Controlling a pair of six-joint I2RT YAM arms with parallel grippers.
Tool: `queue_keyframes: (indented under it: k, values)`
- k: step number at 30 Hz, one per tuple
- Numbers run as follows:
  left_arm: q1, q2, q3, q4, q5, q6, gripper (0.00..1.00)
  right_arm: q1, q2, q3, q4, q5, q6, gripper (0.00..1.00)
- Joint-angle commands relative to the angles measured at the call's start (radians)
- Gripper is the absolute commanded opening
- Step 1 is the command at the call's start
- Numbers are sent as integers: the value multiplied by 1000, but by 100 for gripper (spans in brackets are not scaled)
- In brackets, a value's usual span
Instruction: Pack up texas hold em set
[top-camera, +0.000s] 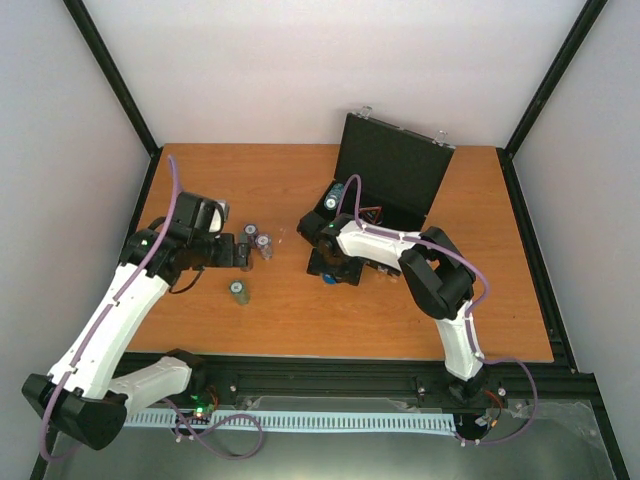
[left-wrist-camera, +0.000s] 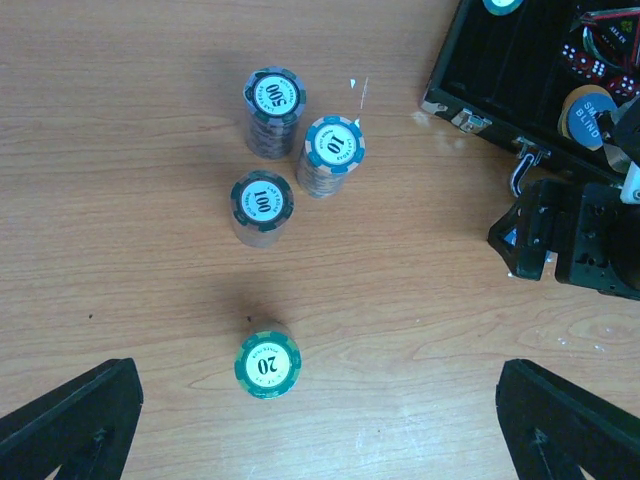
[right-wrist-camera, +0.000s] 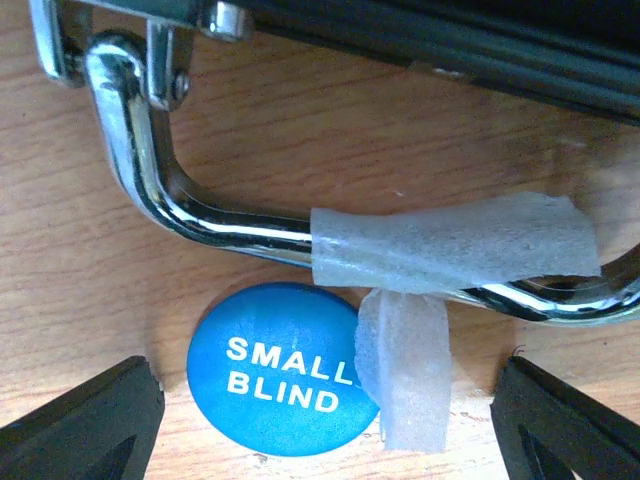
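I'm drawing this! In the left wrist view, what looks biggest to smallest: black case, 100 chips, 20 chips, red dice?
1. black case, though partly cut off.
2. 100 chips and 20 chips: alike, so no ranking.
3. red dice, smallest.

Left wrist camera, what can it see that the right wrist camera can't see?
Only the left wrist view shows four chip stacks: the 500 stack, the 10 stack, the 100 stack and the 20 stack. Only the right wrist view shows tape wrapped on the silver handle. Both show that handle, the black case and the wooden table.
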Motion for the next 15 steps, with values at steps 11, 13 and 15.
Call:
queue_keyframes:
  k: [11,13,15]
  values:
    - [1,32,-4,36,4,16,100,0,54,-23,76,-95,-45,58]
    - [1,33,-6,38,8,14,100,5,64,-8,68,-96,-57,46]
    - [2,34,-7,40,8,15,100,10,73,8,53,-97,-71,40]
